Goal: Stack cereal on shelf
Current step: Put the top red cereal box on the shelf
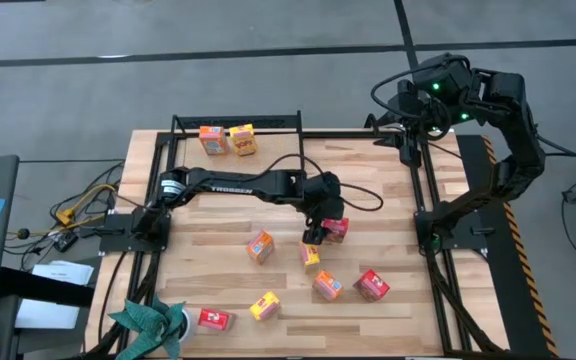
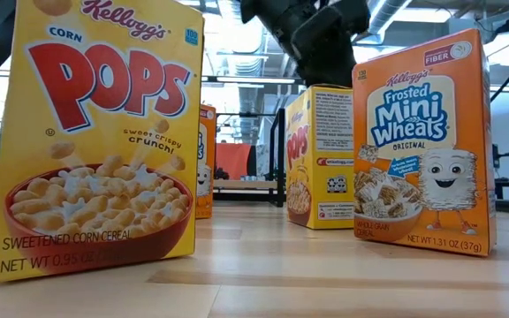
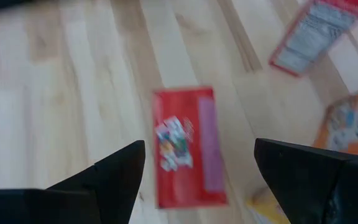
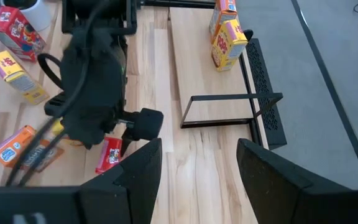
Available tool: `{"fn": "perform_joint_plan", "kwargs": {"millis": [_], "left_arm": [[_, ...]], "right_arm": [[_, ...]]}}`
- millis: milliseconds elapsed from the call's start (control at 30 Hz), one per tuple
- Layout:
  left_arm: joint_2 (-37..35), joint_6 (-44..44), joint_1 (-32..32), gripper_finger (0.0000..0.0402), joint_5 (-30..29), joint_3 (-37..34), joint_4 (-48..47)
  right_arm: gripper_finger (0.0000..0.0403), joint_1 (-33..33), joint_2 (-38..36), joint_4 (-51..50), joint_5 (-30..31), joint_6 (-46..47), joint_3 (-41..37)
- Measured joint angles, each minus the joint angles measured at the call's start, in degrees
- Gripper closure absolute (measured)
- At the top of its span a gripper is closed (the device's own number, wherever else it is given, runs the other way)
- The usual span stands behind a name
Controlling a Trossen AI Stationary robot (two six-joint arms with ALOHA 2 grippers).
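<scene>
On the shelf I count two cereal boxes; seven remain on the table. My left pincer, spread wide, hovers over a red box. The right pincer waits open.

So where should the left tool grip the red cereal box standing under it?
From straight above, across its two long edges. The red cereal box stands upright, top end up, between the open fingers of the left tool, so its narrow width probably fits the gap.
</scene>
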Motion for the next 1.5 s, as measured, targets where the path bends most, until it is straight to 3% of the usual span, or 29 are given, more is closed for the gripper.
{"fn": "perform_joint_plan", "kwargs": {"millis": [900, 1300, 1500], "left_arm": [[3.12, -3.26, 0.0, 0.0111, -0.71, 0.12, 0.32], [3.12, -2.64, 0.52, 0.0223, -1.68, 0.12, 0.21], [3.12, -2.6, 0.52, 0.0242, -1.71, 0.12, 0.15]], "right_arm": [[0.0171, 0.17, 0.02, 0.01, -1.7, 1.01, 0.0], [0.0171, 0.17, 0.02, 0.01, -1.7, 1.01, 0.0], [0.0171, 0.17, 0.02, 0.0, -1.7, 0.97, 0.0]]}}
